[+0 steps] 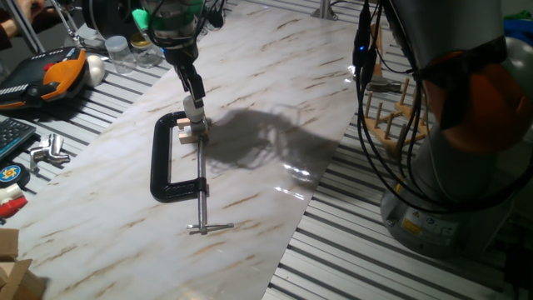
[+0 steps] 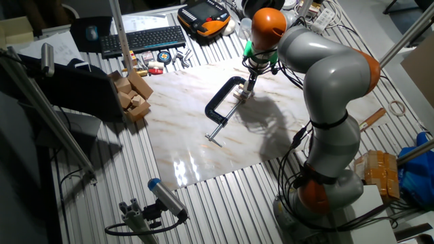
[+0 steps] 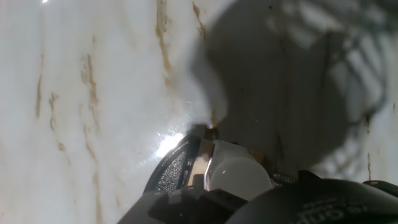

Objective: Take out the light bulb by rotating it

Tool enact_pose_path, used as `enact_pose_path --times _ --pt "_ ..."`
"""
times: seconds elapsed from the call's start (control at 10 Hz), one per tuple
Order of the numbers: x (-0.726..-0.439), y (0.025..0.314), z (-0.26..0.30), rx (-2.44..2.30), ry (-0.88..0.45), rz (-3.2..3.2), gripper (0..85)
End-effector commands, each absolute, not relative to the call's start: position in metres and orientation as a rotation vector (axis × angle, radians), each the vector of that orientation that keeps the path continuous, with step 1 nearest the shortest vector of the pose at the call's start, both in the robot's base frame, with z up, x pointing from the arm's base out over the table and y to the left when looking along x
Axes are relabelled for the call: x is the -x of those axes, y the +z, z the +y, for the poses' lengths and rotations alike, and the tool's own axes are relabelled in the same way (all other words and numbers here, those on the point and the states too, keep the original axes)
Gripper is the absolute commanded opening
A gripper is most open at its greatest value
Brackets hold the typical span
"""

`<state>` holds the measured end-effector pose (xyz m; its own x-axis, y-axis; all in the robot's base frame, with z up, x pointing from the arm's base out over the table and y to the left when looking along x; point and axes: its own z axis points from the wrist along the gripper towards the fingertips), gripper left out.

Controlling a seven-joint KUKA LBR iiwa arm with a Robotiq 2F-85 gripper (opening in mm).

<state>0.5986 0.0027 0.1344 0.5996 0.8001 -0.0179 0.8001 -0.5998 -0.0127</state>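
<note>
Your gripper [image 1: 194,104] has its jaws open around the small frosted white light bulb [image 3: 239,177], which sits in the small wooden block [image 1: 190,132] held by the black C-clamp [image 1: 171,171] on the marble bench [image 1: 250,100]. Twist squarely about the bulb's axis, lifting only once the thread frees. The clear glass jars [image 1: 125,52] behind appear empty.

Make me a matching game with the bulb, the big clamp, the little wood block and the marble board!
Things:
1. light bulb
2. clamp
3. wooden block
4. marble board

Descriptions:
A. black, C-shaped, lying flat
B. white with brown veins
C. frosted white, between the gripper fingers
D. pale wood, held in the clamp

Pairs: 1-C, 2-A, 3-D, 4-B
</note>
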Motion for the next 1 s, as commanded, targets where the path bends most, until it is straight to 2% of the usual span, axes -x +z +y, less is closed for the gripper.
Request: enact_pose_path --times 0.0,0.9 --pt "-0.5984 0.1346 0.0027 2.815 0.038 -1.383 68.0" --pt "-0.5994 0.1253 -0.0002 2.838 0.036 -1.338 68.0"
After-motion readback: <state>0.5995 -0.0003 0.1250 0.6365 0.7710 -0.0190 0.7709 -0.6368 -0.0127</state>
